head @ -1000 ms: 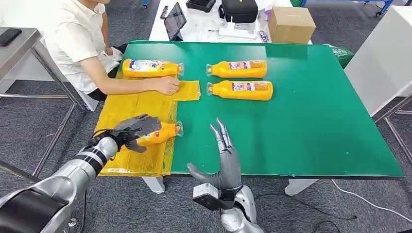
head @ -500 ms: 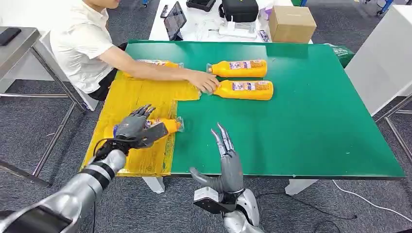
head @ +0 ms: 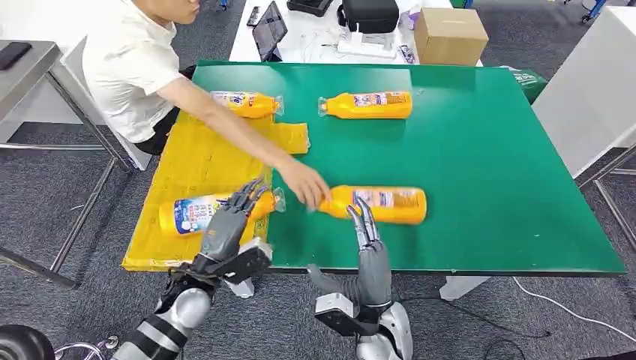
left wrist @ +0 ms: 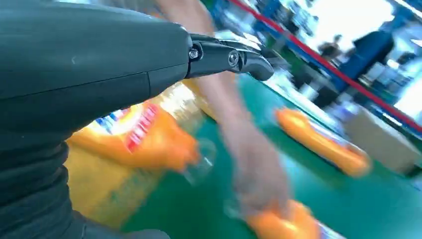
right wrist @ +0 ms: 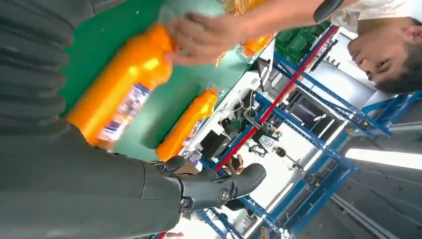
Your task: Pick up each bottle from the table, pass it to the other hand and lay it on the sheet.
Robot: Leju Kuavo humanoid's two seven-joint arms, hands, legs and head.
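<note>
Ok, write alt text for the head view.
A person's hand holds the neck of an orange bottle on a green table, just ahead of the robot's open right hand. Its open left hand hovers by another bottle lying on the yellow sheet.

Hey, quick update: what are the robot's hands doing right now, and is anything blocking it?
Left hand open, off the bottle on the sheet. Right hand open, empty. Person's hand on the next bottle, in the way.

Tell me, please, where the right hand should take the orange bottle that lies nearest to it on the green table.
Probably around the labelled middle of the bottle, from above. It lies on its side across the right hand, and the person's hand covers its cap end, so the body is the free part.
</note>
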